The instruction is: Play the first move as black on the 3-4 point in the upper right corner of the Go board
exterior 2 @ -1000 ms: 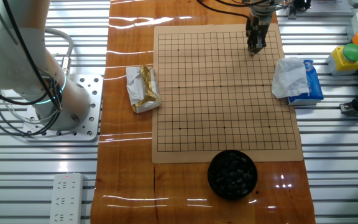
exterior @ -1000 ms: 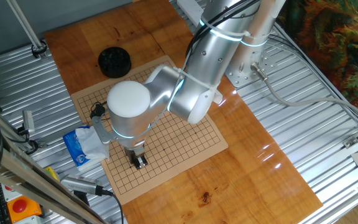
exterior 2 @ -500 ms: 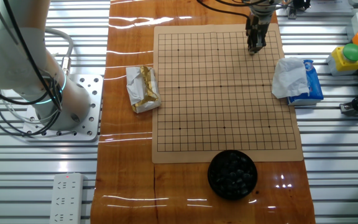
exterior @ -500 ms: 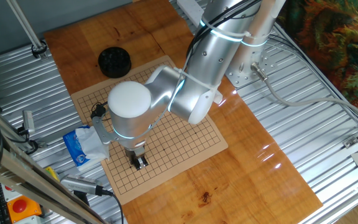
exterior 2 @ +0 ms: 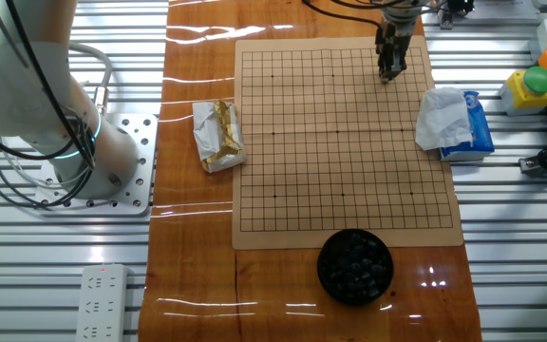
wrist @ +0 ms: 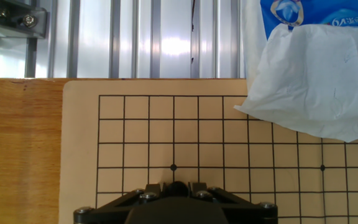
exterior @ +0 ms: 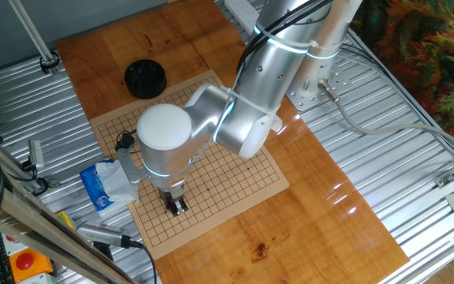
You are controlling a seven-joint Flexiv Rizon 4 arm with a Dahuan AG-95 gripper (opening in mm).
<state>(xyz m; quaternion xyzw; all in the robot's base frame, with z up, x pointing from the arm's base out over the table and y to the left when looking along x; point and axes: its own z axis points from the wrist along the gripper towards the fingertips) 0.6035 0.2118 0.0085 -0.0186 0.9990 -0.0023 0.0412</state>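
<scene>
While it stands over the Go board, the gripper pinches a black stone between near-closed fingers.

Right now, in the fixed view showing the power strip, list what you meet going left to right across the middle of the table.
Robot base → foil wrapper → Go board → tissue pack → green button box.

blue plastic tissue pack with white tissue pulled out: white print along the top edge, cut off, possibly digits "64" | same pack in both fixed views: print too small to read | tan wooden Go board: black grid lines and dots only, no lettering
</scene>
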